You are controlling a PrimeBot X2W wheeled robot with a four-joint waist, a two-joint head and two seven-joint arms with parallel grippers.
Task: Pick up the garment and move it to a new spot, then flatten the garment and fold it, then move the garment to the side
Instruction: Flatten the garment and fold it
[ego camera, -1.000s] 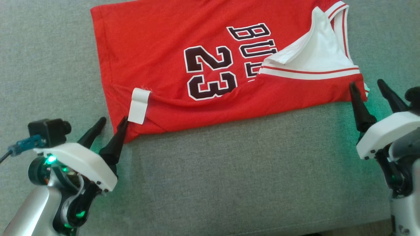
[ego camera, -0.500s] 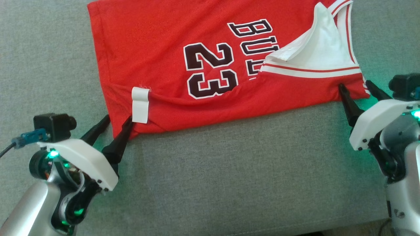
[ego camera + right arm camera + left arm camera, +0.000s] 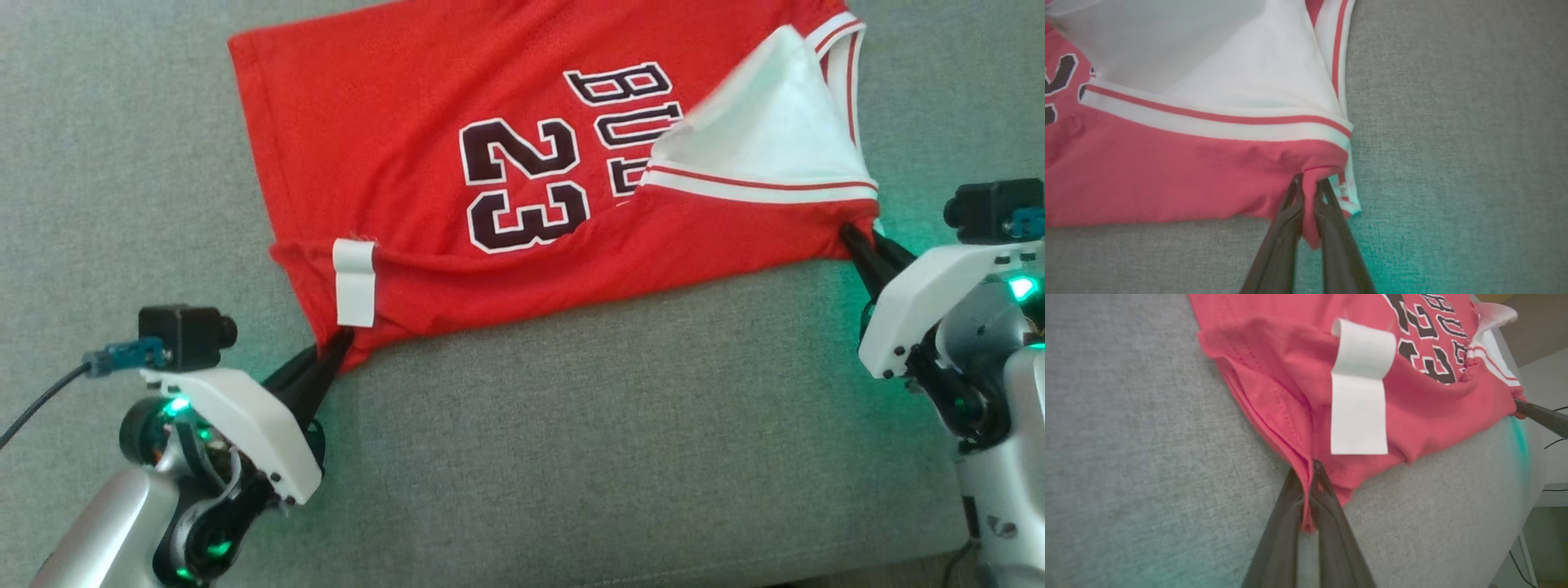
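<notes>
Nearest us, our left gripper (image 3: 341, 336) is clenched on the jersey (image 3: 392, 147) at its near-left corner. The left wrist view shows only a thin strip of hem between the fingers. Our right gripper (image 3: 855, 238) is clamped on the near-right corner, just below the striped trim (image 3: 759, 184), with a small pinch of red cloth in it. The jersey lies across the grey surface (image 3: 571, 425), its near edge doubled over and drawn between our two grips.

We judge slipping to be the main risk. Both holds are shallow, so a quick lift or a pull apart could tug the hem free on one side, and the jersey would then swing from a single corner. We cannot tell how many layers each grip has caught. If one holds a single layer, the body may open or twist as it rises.

Just beyond the left grip, the white tag (image 3: 355, 282) hangs loose and could get tucked into a fold. Farther out, the flap by the number (image 3: 522, 184) and the turned-out white lining (image 3: 775, 122) are not flat. Dragging instead of lifting could bunch them against the rough surface. The far edge lies free and may trail.
</notes>
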